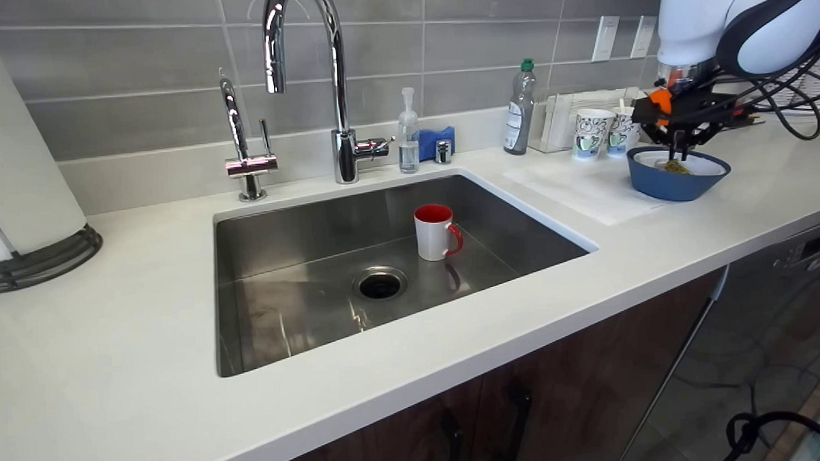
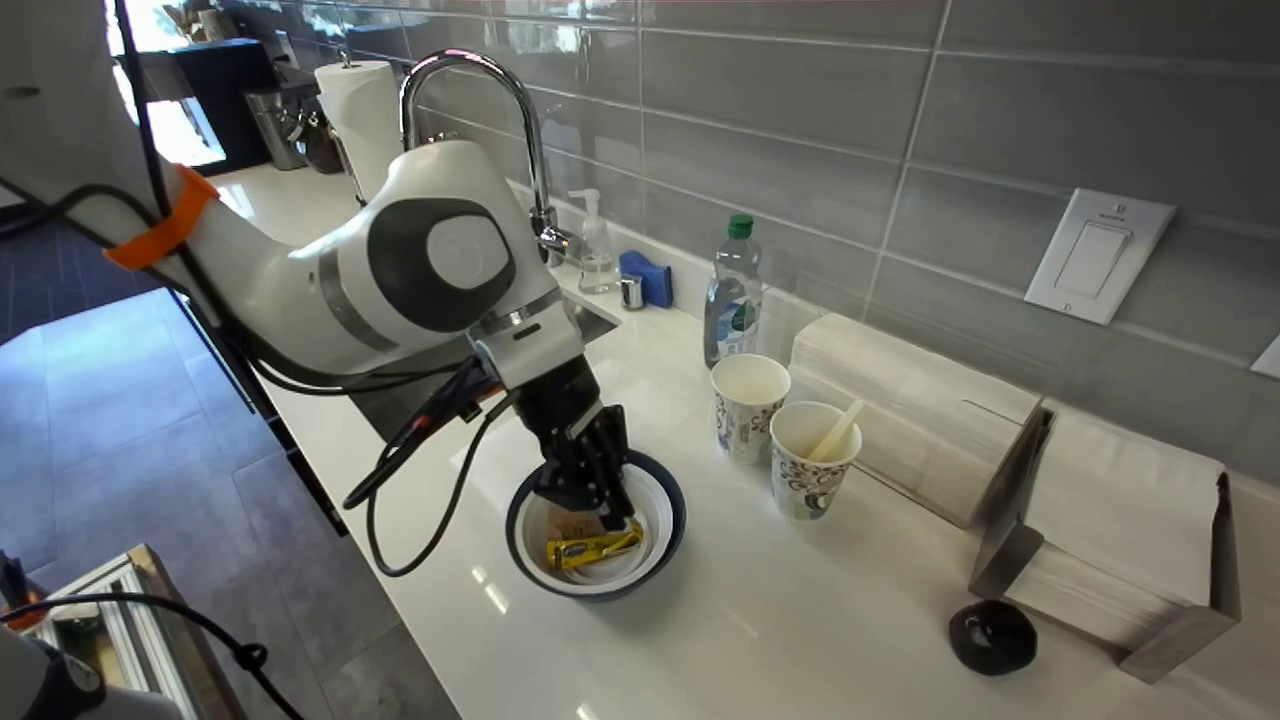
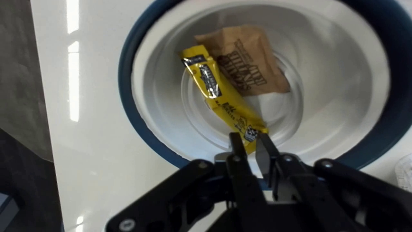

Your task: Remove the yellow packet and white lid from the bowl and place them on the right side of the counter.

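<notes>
Wrist view: the yellow packet (image 3: 222, 96) lies slantwise inside the blue bowl (image 3: 126, 93), its long axis running past a brown packet (image 3: 249, 61) to the gripper (image 3: 250, 137). Its 2 fingertips (image 3: 236, 141) stand close together, the yellow packet's near end between them; whether they pinch it cannot be told.

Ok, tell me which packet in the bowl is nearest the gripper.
The yellow packet: in the wrist view, one end shows between the tips of the gripper. The brown packet, the only other one visible, lies farther off.
</notes>
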### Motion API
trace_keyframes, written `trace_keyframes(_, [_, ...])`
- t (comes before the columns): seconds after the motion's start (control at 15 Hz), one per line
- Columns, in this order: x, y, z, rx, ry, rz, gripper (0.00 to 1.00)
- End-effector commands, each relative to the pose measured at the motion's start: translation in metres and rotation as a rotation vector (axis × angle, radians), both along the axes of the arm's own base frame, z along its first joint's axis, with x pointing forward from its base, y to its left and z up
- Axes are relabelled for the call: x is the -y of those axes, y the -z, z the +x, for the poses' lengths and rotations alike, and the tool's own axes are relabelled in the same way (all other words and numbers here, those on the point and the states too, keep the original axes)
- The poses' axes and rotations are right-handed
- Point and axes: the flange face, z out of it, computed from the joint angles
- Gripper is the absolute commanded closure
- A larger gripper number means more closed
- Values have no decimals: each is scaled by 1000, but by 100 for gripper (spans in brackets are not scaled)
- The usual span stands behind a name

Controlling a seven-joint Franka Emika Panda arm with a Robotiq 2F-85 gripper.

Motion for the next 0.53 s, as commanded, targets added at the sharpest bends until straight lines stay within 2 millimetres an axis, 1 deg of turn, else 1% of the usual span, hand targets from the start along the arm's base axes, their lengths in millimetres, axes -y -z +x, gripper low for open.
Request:
trace_keyframes(0.0, [3, 4, 1, 24, 23, -29, 81])
trace_keyframes(0.07, [3, 6, 1, 24, 24, -30, 79])
trace_keyframes(0.47, [1, 13, 6, 36, 20, -37, 75])
